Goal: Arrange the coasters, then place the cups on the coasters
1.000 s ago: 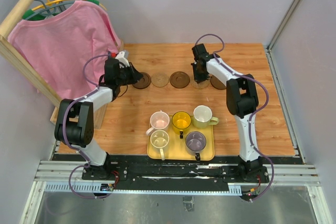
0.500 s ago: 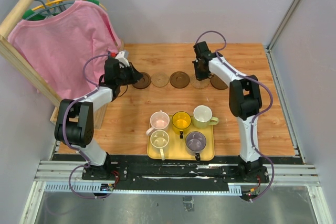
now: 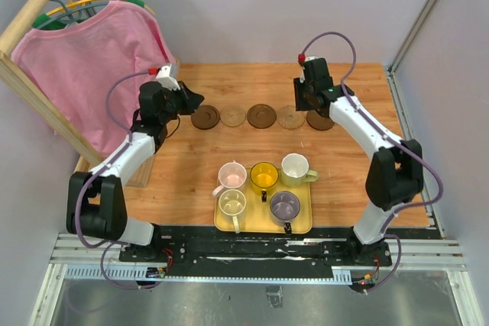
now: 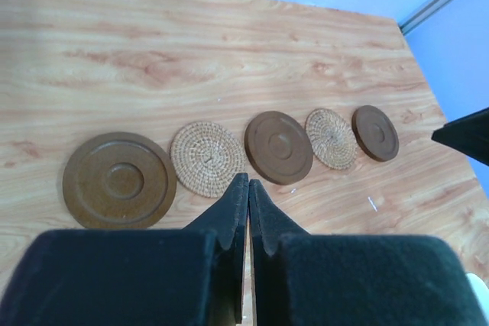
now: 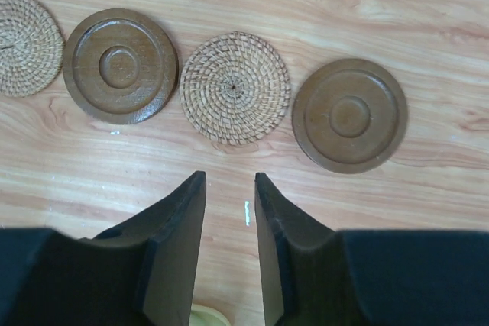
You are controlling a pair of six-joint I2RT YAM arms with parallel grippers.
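Several coasters lie in a row across the back of the table: dark brown (image 3: 205, 117), tan (image 3: 233, 116), dark brown (image 3: 261, 116), tan (image 3: 289, 117), dark brown (image 3: 318, 121). My right gripper (image 5: 230, 179) hangs open above the table just in front of the right tan coaster (image 5: 235, 87), with nothing between its fingers. My left gripper (image 4: 248, 182) is shut and empty, raised over the leftmost dark brown coaster. Several cups stand on the yellow tray (image 3: 302, 223): pink (image 3: 232, 175), yellow (image 3: 264, 176), white (image 3: 295, 166), cream (image 3: 231, 203), grey-purple (image 3: 284, 205).
A wooden rack (image 3: 30, 85) with a pink shirt (image 3: 92, 59) on hangers stands at the left, close to the left arm. Grey walls close the back and right sides. A metal rail (image 3: 260, 253) runs along the near edge.
My right gripper opened and rose away from the right tan coaster. The left arm lifted and pulled back a little to the left, still shut.
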